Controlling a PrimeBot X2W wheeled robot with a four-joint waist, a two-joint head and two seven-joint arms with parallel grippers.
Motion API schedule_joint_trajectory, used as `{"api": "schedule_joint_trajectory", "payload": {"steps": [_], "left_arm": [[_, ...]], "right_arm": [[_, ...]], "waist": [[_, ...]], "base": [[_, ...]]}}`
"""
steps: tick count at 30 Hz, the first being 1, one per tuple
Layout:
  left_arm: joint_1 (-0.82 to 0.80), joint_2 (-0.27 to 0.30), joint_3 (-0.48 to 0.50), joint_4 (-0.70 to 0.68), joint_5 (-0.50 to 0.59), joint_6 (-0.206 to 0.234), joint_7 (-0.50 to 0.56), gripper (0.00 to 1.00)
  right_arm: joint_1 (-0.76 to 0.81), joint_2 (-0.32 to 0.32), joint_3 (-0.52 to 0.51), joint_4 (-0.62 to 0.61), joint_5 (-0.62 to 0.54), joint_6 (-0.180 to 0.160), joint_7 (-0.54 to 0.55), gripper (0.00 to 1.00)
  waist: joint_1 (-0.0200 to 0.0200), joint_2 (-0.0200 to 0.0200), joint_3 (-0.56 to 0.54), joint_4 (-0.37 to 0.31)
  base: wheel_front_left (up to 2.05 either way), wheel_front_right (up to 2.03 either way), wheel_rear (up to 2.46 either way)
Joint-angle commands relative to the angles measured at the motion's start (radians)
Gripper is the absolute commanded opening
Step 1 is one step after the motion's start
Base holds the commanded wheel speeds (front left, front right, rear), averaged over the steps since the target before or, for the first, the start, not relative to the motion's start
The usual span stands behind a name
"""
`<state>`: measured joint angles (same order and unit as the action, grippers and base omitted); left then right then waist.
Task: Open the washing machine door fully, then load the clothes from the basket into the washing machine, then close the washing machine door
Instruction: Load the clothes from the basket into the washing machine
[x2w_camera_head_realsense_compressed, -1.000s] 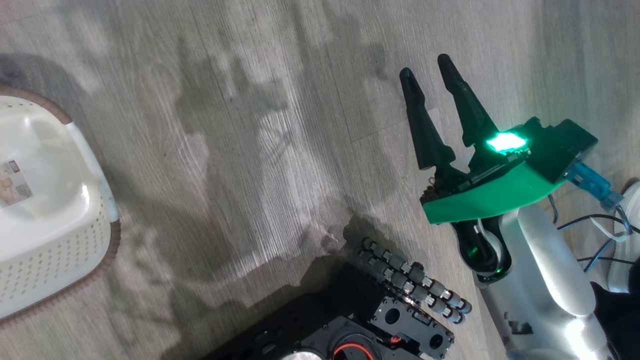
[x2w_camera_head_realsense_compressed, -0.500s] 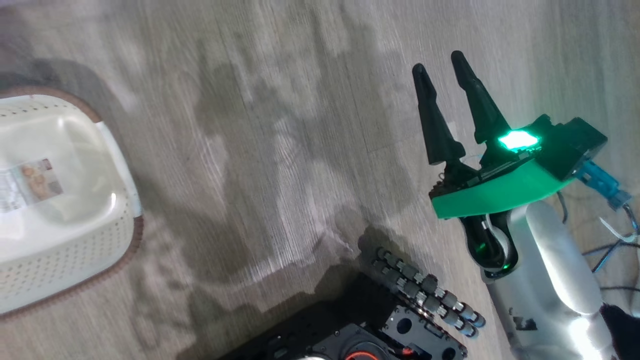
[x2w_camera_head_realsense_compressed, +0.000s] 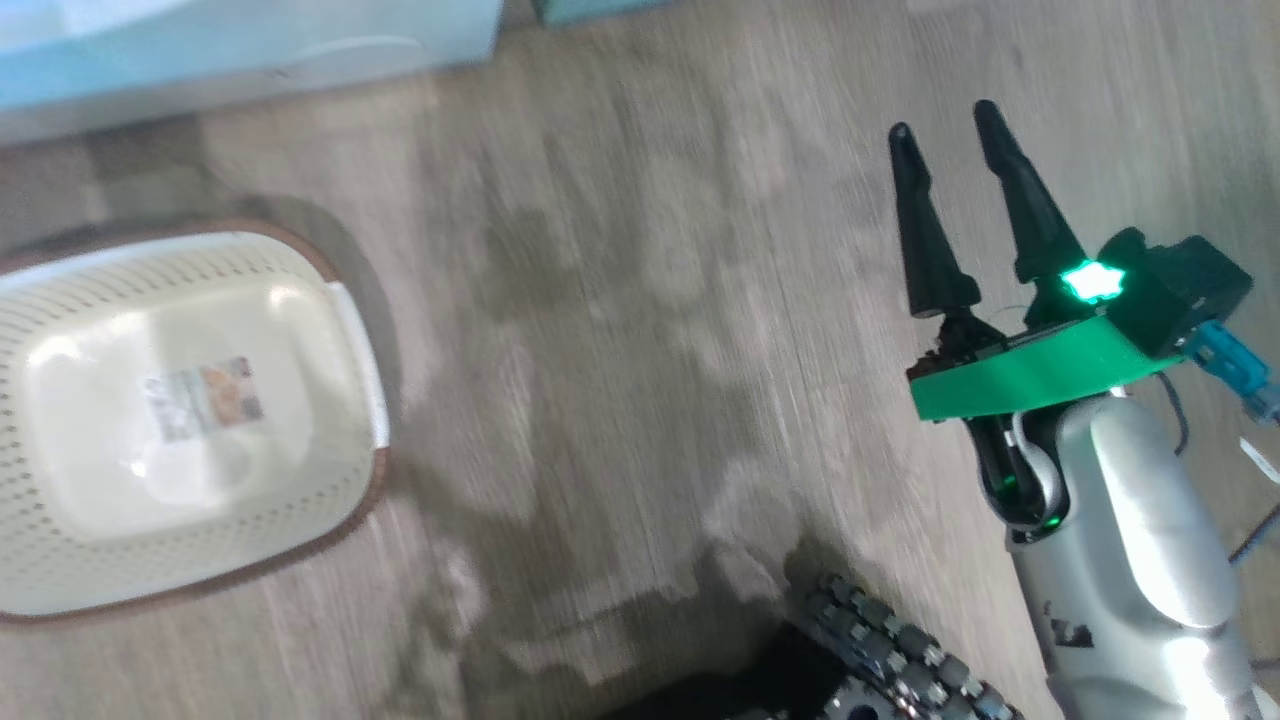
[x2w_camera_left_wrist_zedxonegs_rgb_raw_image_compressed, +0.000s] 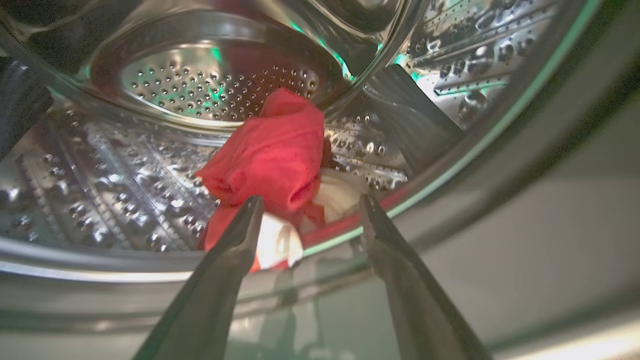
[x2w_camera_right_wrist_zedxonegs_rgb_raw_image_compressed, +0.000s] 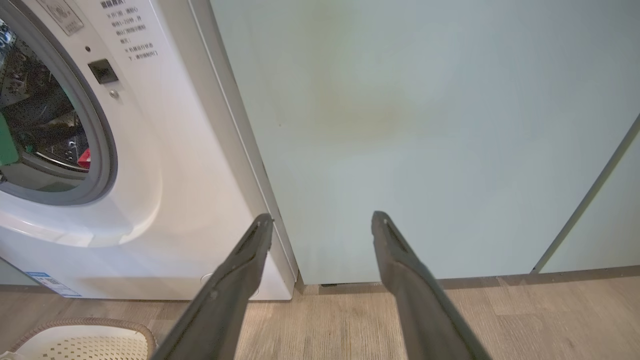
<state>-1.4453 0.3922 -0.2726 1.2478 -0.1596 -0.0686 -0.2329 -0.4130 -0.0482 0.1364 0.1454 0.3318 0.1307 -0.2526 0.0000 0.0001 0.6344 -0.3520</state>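
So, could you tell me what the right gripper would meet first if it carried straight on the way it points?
The right gripper would likely meet the pale teal cabinet door, just beside the washing machine; depth is unclear.

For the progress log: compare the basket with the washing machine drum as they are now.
Contents: the basket looks empty, with just a sticker on its bottom; the washing machine drum holds the red clothes.
Material: the basket is cream plastic with a brown rim; the drum is shiny metal.
Shape: the basket is a rounded rectangle; the drum is round.
Shared: both have walls full of small holes.
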Motion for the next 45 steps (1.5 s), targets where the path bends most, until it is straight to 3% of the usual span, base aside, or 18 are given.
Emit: {"api": "schedule_joint_trajectory", "payload": {"steps": [1, 5, 13, 28, 36, 45], "left_arm": [[0.023, 0.023, 0.012, -0.022, -0.01, -0.003, -0.016, 1.0], [0.15, -0.017, 0.013, -0.048, -0.032, -0.017, -0.027, 1.0], [0.453, -0.087, 0.039, -0.265, -0.072, -0.023, -0.029, 1.0], [1.069, -0.219, 0.15, -0.74, -0.084, 0.056, -0.029, 1.0], [1.27, -0.284, 0.188, -0.963, -0.032, 0.073, -0.029, 1.0], [1.397, -0.328, 0.206, -1.105, 0.021, 0.059, -0.029, 1.0]], "right_arm": [[0.043, -0.002, 0.0, -0.024, -0.015, 0.0, -0.009, 1.0], [0.072, -0.002, -0.026, -0.015, -0.053, 0.0, -0.009, 1.0], [0.128, -0.002, -0.05, 0.001, -0.096, 0.0, -0.009, 1.0], [0.265, -0.002, -0.066, 0.029, -0.124, 0.0, -0.009, 1.0], [0.313, -0.002, -0.08, 0.013, -0.122, 0.0, -0.009, 1.0], [0.351, -0.002, -0.093, -0.004, -0.115, 0.0, -0.009, 1.0]], "waist": [[0.0, -0.0001, -0.085, 0.058], [0.0, -0.0001, -0.174, 0.099], [0.0, -0.0001, -0.335, 0.159], [0.0, -0.0001, -0.612, 0.228], [0.0, -0.0001, -0.668, 0.259], [0.0, -0.0001, -0.687, 0.284]], "base": [[0.0, 0.0, 0.0], [0.0, 0.0, 0.0], [0.0, 0.0, 0.0], [0.0, 0.0, 0.0], [0.0, 0.0, 0.0], [0.0, 0.0, 0.0]]}}
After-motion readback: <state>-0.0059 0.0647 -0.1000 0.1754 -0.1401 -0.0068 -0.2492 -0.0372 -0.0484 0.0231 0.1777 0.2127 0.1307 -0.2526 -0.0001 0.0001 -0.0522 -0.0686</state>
